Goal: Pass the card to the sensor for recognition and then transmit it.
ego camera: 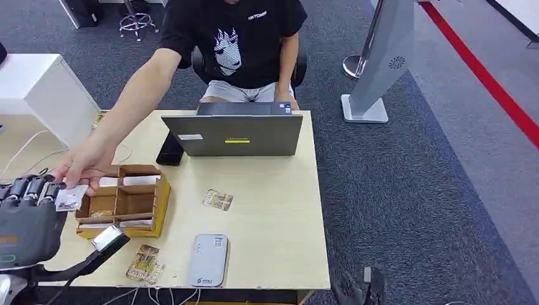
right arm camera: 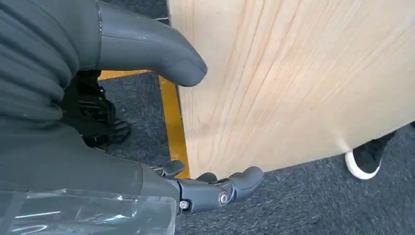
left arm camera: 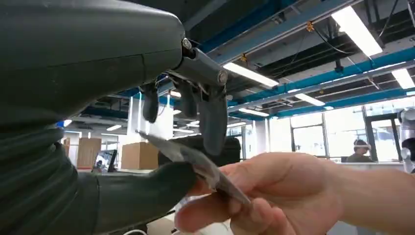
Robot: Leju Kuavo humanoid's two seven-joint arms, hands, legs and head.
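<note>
Card (ego camera: 68, 197) sits at the outer end of the divided cardboard tray (ego camera: 159, 197), over the table on the robot's left, pinched in the left hand (ego camera: 28, 219). Left wrist view confirms: the card (left arm camera: 195, 164) is clamped between the thick thumb and the darker fingers (left arm camera: 213, 120), and a person's hand (left arm camera: 264, 196) has already closed thumb and finger on its far end. Both parties hold 1 card.

Judged step: handover, the "transmit" part. The grey reader (ego camera: 208, 259) lies on the tray's near side toward the table's front edge, well apart from the card, with a printed tag (ego camera: 144, 263) just beside it and another tag (ego camera: 218, 199) on the tray's inner side toward the laptop (ego camera: 235, 133).

To do this step well:
- Hold the arm steady; let the person's hand (ego camera: 86, 166) take the load first.
- Release by easing thumb and fingers apart evenly, not by pulling back, so the card does not twist or flick out.
- Withdraw away from the tray only after the card is free.

Risk: early release drops the card onto the table.

Right hand (right arm camera: 215, 191) hangs below the table's front edge, fingers loosely apart, holding nothing.
</note>
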